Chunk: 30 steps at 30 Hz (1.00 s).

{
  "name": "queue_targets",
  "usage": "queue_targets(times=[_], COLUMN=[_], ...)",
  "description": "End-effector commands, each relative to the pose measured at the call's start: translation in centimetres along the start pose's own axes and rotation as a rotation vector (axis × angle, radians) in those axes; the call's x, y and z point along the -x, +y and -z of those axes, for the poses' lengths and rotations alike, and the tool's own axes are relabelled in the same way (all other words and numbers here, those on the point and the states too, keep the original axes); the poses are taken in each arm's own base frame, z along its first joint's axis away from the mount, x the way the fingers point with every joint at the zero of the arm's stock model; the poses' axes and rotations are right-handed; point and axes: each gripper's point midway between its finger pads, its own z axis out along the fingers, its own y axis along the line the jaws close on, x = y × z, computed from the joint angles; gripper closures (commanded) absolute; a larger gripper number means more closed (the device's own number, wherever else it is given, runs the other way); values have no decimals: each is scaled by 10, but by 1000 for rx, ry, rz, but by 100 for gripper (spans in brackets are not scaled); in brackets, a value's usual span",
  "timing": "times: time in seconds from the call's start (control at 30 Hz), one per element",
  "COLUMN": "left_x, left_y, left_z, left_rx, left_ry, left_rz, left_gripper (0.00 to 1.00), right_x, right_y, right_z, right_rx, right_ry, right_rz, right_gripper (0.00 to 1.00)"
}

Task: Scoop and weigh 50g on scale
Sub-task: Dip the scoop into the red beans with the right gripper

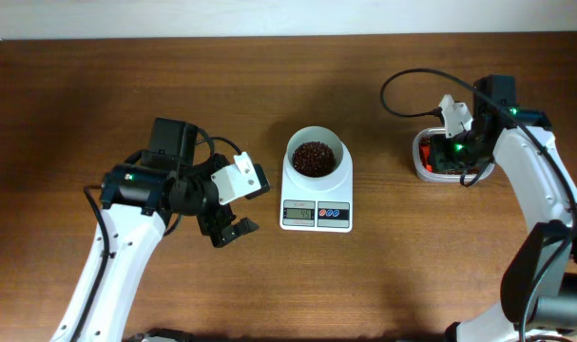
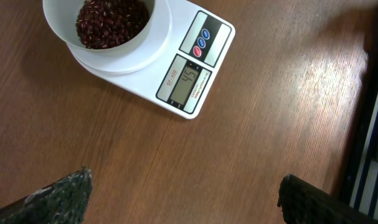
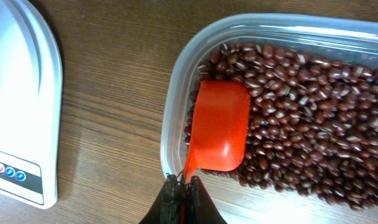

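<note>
The scale (image 1: 317, 215) sits mid-desk (image 1: 126, 85), with its white bowl (image 1: 293, 152) on top already holding a heap of beans (image 1: 314, 159). Its display (image 2: 187, 82) seems to read 45, so I'd judge only a small top-up is needed. To its right is the tub (image 3: 170, 124), where the right pincer (image 3: 182, 186) is clamped on the handle of the red scoop (image 3: 218, 127). The scoop rests on the beans by the tub's wall and looks empty. The left pincer (image 2: 182, 190) hangs wide open over bare desk to the left of the scale, holding nothing. The way to do this well is to dig shallow and take only a few beans. Carry them level, then tip slowly over the bowl while watching the display.
</note>
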Motion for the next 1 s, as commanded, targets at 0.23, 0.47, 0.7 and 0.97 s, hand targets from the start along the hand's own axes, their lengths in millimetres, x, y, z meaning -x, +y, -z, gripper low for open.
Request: queue_targets(times=[0.23,0.47,0.7,0.97], left_x=[3,3,3,3], left_y=[-3,-3,-3,-3], left_z=[-1,-1,-1,-1], left_rx=[-12,-12,-12,-12], left_ry=[-15,-15,-15,-15], left_rz=[-19,-19,-19,-19], left_gripper=[1,1,1,1], right_x=[3,-2,-9,-9], right_y=[-21,-43,-51,-66], right_z=[16,32,43,59], right_rx=[262,327,387,448], right_ry=[-110,-162,-190,-264], right_rz=[-194,-288,-312,-378], right_gripper=[96,96,96,96])
